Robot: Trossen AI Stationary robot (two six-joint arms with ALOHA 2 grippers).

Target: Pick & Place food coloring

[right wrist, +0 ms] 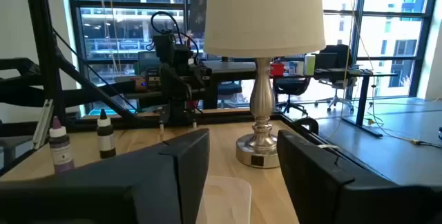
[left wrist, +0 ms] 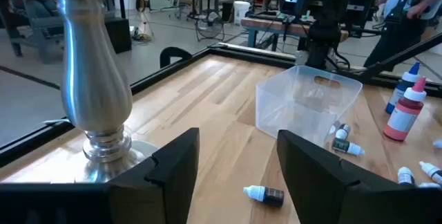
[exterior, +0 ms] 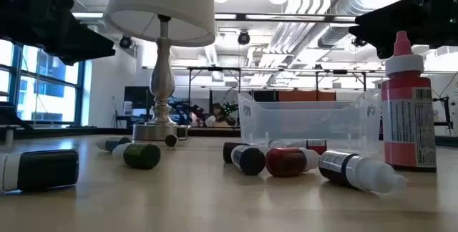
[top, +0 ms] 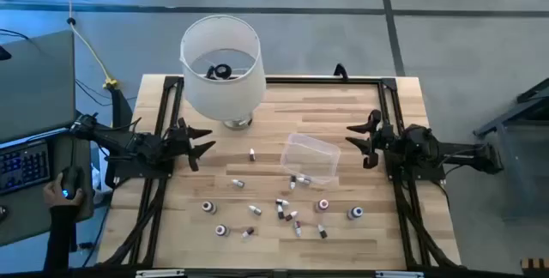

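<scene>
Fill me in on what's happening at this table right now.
Nothing is being handled yet. The left pincer and the right pincer both hang open above opposite sides of the wooden table, empty. The food coloring bottles lie scattered across the near half of the table, some upright, most on their sides. The clear plastic tub sits mid-table, with a bottle or two against its near edge. A white-shaded lamp stands at the far left.
</scene>
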